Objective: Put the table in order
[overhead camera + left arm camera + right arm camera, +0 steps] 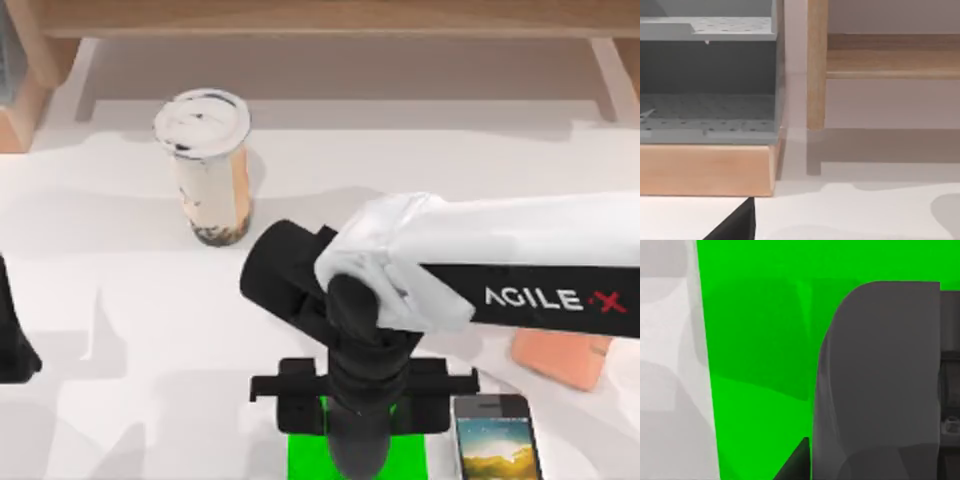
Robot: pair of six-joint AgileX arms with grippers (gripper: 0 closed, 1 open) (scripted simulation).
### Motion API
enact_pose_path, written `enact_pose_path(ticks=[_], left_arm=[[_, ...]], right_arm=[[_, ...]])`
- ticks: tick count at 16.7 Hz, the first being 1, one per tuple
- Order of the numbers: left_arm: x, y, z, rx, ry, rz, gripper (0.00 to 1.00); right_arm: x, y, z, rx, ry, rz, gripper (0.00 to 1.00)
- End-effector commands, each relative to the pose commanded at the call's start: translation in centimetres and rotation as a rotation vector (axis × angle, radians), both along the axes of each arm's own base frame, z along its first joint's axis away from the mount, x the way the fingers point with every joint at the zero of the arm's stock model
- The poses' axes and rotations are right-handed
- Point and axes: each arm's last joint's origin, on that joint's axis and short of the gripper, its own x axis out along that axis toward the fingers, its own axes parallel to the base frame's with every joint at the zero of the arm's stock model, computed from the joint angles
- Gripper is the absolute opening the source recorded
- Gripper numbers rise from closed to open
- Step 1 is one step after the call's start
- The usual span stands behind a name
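1. The right gripper (362,440) is held straight down over the green mat (305,455) at the table's (120,330) near edge; whether anything is grasped cannot be told.
2. A phone (493,440) lies just right of the mat, its long axis running near-to-far.
3. An orange block (560,358) sits beyond the phone.
4. A cup (208,165) stands far left, upright.
5. The left arm (12,335) is parked at the left edge; the right arm is judged nearer to everything.

Lidded drink cup (208,165) upright, back left. Green mat (305,455) front centre; smartphone (494,440) just right; orange block (560,358) behind.
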Motion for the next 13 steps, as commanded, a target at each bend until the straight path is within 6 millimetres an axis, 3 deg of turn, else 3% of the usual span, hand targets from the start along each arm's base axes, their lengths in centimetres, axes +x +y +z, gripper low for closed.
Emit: enact_pose_path(ticks=[12, 13], left_arm=[[0.00, 0.00, 0.00, 0.000, 0.000, 0.000, 1.00], [0.00, 0.00, 0.00, 0.000, 0.000, 0.000, 1.00]], right_arm=[[0.00, 0.00, 0.00, 0.000, 0.000, 0.000, 0.98], [0.00, 0.00, 0.00, 0.000, 0.000, 0.000, 1.00]])
